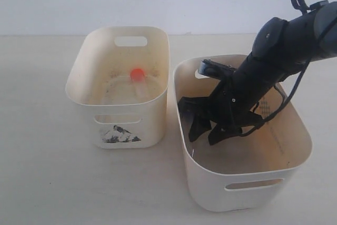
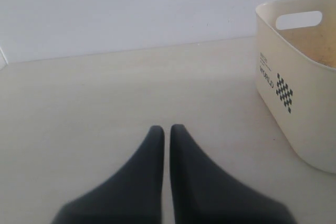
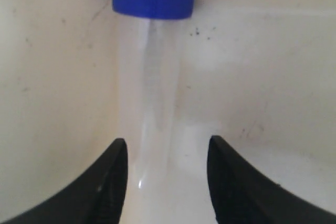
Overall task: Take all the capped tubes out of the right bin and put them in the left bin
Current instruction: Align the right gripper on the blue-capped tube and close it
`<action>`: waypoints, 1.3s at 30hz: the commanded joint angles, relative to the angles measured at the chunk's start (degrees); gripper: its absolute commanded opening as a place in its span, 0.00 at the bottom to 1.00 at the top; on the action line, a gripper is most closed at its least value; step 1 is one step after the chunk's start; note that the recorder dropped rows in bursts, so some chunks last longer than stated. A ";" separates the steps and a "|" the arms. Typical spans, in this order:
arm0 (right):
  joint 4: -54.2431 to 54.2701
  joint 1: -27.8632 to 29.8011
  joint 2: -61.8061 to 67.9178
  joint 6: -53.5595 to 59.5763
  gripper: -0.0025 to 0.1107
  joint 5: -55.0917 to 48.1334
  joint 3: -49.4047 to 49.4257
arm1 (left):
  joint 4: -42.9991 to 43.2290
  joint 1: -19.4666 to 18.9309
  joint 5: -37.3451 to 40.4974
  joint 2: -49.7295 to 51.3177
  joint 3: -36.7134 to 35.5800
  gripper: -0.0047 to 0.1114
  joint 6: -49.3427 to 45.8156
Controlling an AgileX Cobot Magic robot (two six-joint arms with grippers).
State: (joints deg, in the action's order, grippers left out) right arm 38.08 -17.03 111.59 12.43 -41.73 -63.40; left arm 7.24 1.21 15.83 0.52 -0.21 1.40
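A blue-capped tube (image 3: 149, 103) lies on the floor of the right bin (image 1: 247, 172), at the lower right of the exterior frame, where the arm hides it. The right gripper (image 3: 167, 141) is down inside this bin with its jaws spread apart, one on each side of the clear body, and it does not yet squeeze it. An orange-capped tube (image 1: 138, 80) lies in the left bin (image 1: 84, 67), left of centre. The left gripper (image 2: 167, 129) is clenched on nothing, well above the table (image 2: 79, 108)
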 commanded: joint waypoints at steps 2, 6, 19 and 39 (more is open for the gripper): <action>0.17 0.47 -0.06 0.52 0.43 1.37 -0.01 | -0.38 -0.06 -0.85 -0.11 0.21 0.08 0.66; 0.17 0.47 0.04 0.52 0.43 1.71 -0.01 | -0.38 -0.06 -0.85 -0.11 0.21 0.08 0.66; 0.05 0.47 3.14 0.52 0.43 1.60 0.08 | -0.38 -0.06 -0.85 -0.11 0.21 0.08 0.66; -0.15 0.47 3.06 0.40 0.43 2.48 0.08 | -0.38 -0.06 -0.85 -0.11 0.21 0.08 0.66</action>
State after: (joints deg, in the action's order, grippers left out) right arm 40.15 -16.91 113.67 12.79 -40.52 -63.50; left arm 7.24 1.21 15.83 0.52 -0.21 1.40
